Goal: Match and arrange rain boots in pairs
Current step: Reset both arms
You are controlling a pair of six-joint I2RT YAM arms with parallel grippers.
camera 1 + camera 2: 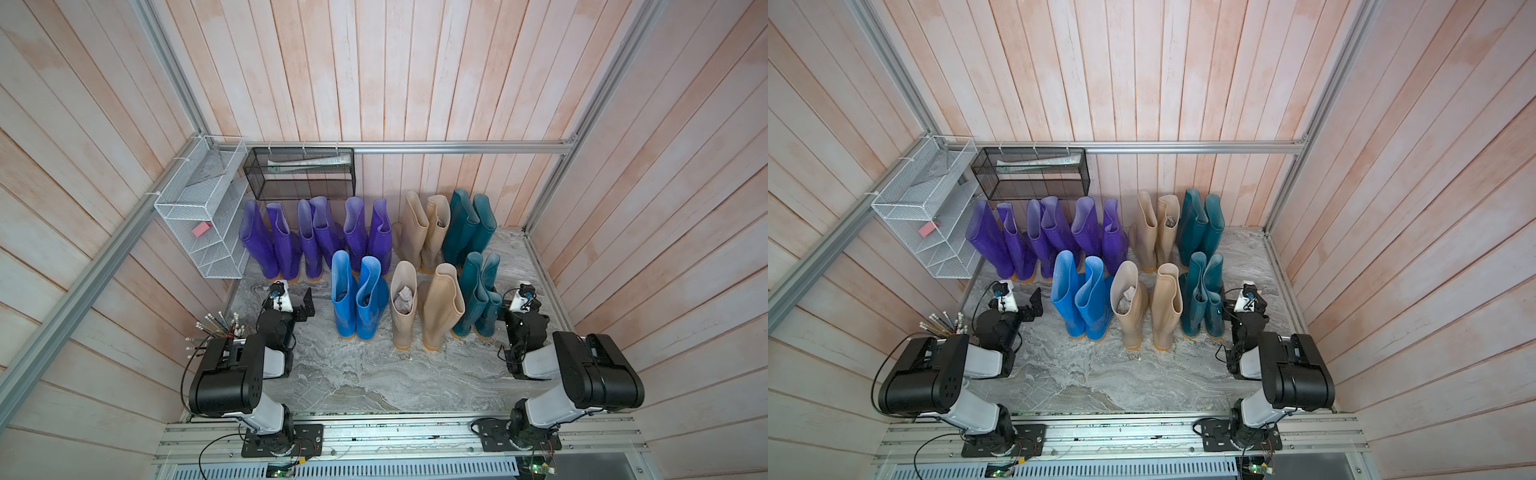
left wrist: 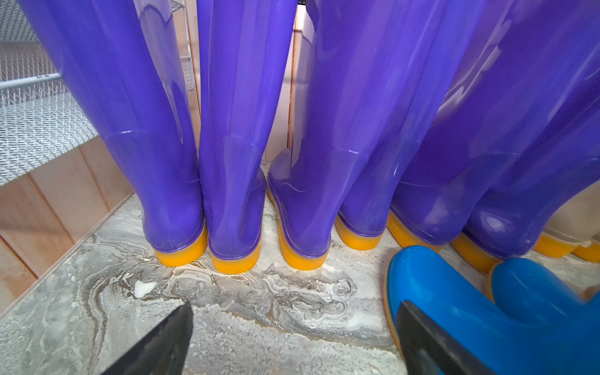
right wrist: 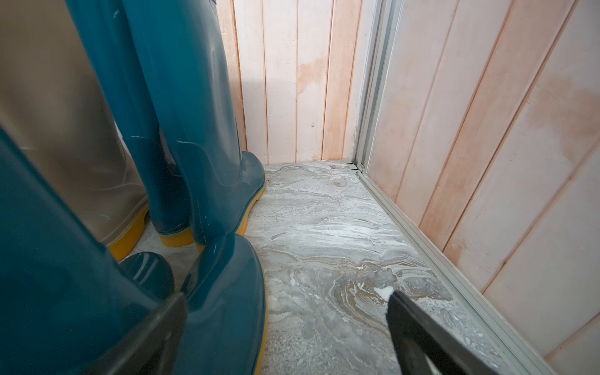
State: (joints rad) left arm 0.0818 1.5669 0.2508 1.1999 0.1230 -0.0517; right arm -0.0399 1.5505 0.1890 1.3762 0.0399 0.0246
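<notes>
Sixteen rain boots, all upright on the marble floor [image 1: 374, 374], in two rows; nothing lying down, nothing held.

Back row along the wall: six purple boots [image 1: 286, 245] side by side as three pairs; then the back beige pair [image 1: 417, 237]; then the back teal pair [image 1: 461, 228].

Front row: blue pair [image 1: 343, 299]; front beige pair [image 1: 403, 328]; front teal pair [image 1: 471, 299].

Every boot has a same-colour neighbour, so in my judgement you can count colour matching as done.

Left claw [image 2: 293, 308]: fingers wide apart, empty, low over the floor in front of the purple heels; the blue pair is just beside it, with no contact I can confirm.

Right claw [image 3: 287, 297]: also spread and empty, just beside the front teal pair; one finger overlaps a teal boot in the wrist view, and I cannot tell whether it touches.

What's left, if anything, looks like tidying only: the middle purple boots lean into each other at the tops; the front beige pair stands with a gap, looser than the others.

You cannot tell from here whether each pair is a true left plus right.

Both arms sit folded at their own sides; this reads as end of task, or very close.
</notes>
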